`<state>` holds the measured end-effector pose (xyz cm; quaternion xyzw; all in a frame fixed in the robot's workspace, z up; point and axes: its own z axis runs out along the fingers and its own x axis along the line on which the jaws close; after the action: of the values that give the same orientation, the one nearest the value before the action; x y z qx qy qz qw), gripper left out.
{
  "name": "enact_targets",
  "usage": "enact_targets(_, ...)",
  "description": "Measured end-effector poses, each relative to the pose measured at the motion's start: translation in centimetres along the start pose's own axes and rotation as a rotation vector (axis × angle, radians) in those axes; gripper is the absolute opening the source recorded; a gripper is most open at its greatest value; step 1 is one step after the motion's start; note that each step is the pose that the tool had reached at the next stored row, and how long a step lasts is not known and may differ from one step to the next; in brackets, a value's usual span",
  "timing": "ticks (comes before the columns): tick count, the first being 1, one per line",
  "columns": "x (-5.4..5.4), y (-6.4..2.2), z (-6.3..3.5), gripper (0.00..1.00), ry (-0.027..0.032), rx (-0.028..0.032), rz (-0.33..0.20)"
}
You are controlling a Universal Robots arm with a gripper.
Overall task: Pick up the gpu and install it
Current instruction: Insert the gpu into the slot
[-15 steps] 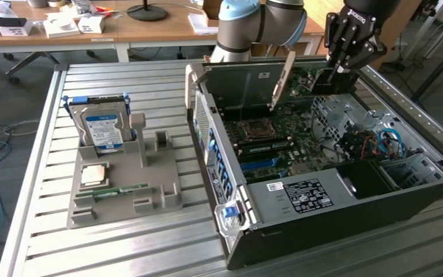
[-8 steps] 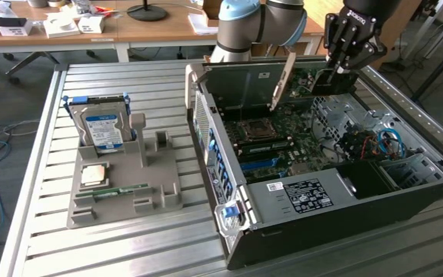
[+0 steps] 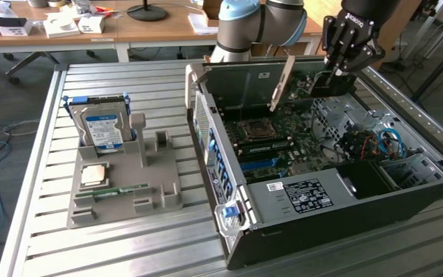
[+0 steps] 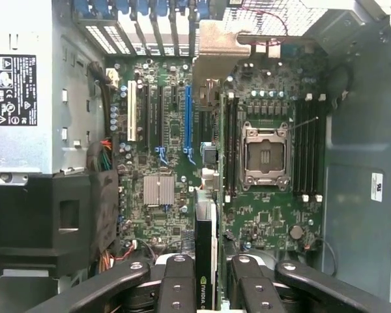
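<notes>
My gripper [image 3: 335,74] hangs over the far end of the open computer case [image 3: 299,231] and is shut on the gpu [image 3: 314,86]. The card is held upright above the motherboard [image 3: 283,144], and its tan end plate [image 3: 281,83] slants towards the exterior view's left. In the wrist view the gpu [image 4: 205,235] is edge-on, dark with a small green logo, clamped between the black fingers [image 4: 176,287] of my gripper [image 4: 208,290]. Below it lies the motherboard [image 4: 176,130] with a blue slot [image 4: 188,117] and black slots beside it.
The power supply [image 3: 302,193] and a drive cage [image 3: 414,167] fill the near end of the case. A CPU socket [image 4: 266,156] sits between memory slots. On the exterior view's left, a grey holder [image 3: 152,190] carries a hard drive [image 3: 102,130], a chip [image 3: 94,173] and a memory stick [image 3: 113,190].
</notes>
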<state>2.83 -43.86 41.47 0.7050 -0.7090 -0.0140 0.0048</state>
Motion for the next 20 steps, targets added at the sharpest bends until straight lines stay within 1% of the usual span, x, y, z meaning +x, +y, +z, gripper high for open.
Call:
enact_targets(8, 0.0, 0.53, 0.84, 0.26, 0.0007, 0.0052, -0.027)
enact_targets(15, 0.0, 0.58, 0.93, 0.26, 0.0008, 0.0058, -0.030)
enact_targets(16, 0.0, 0.61, 0.98, 0.26, 0.0006, 0.0080, -0.030)
enact_targets(17, 0.0, 0.65, 1.02, 0.26, 0.0009, 0.0123, -0.030)
enact_targets(19, 0.0, 0.76, 1.13, 0.26, 0.0011, 0.0232, -0.030)
enact_targets(20, 0.0, 0.82, 1.19, 0.26, 0.0011, 0.0274, -0.030)
